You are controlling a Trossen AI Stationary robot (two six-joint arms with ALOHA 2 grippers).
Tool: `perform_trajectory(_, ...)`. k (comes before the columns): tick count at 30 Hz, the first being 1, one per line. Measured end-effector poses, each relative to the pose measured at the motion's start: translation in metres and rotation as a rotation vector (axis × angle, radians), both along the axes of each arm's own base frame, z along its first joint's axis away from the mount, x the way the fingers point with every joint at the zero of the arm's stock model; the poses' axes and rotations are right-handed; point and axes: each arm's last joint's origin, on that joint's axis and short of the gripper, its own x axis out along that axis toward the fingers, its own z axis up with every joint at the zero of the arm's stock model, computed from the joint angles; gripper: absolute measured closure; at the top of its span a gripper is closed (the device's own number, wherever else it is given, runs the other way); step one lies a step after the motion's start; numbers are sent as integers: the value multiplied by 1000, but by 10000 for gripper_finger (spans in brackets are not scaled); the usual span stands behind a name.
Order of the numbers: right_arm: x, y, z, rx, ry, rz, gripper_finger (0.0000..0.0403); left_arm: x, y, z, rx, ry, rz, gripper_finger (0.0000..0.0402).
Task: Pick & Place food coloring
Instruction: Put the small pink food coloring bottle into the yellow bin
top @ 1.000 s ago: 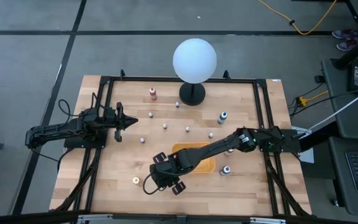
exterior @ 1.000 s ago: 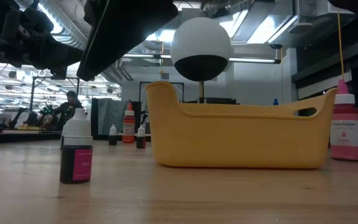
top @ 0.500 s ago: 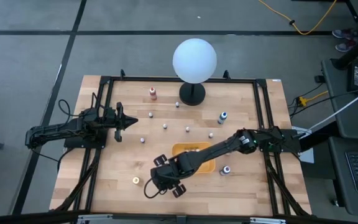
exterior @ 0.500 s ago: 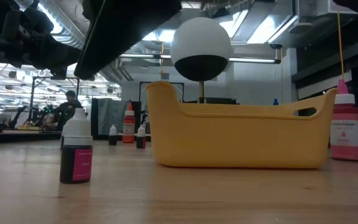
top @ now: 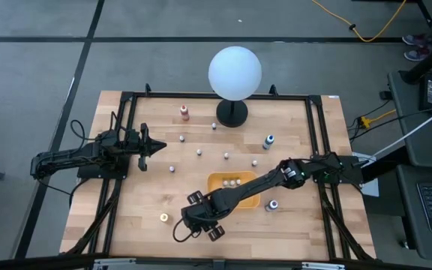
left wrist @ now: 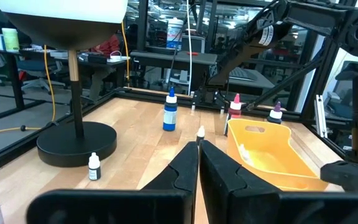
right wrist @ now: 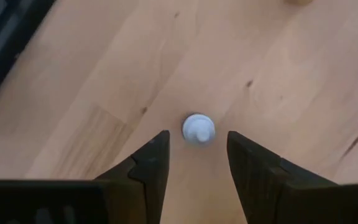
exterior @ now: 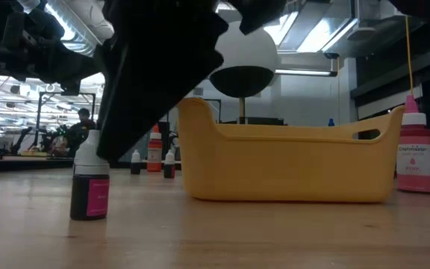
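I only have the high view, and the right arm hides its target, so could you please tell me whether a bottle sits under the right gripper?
Observer: Yes. The right wrist view shows a pale cap between the right gripper's open fingers, with gaps on both sides.
Operator: Thank you. Is that bottle upright?
Observer: The low view shows a pink-labelled bottle upright on the table beside the yellow bin, under the dark arm; probably the same one.
Operator: And the left gripper?
Observer: Its wrist view shows the left gripper shut and empty.
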Motion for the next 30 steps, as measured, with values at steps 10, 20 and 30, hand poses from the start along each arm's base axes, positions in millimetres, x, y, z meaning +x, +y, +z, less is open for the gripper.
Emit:
perform_trajectory(10,0,4,1,17,-16,14,241,0,0,0,0,1,0,391)
perform_trajectory(20,2,4,2,15,-37,34,241,0,0,0,0,2,0,389)
perform_trajectory(30,4,0,2,16,-40,25,241,0,0,0,0,2,0,391)
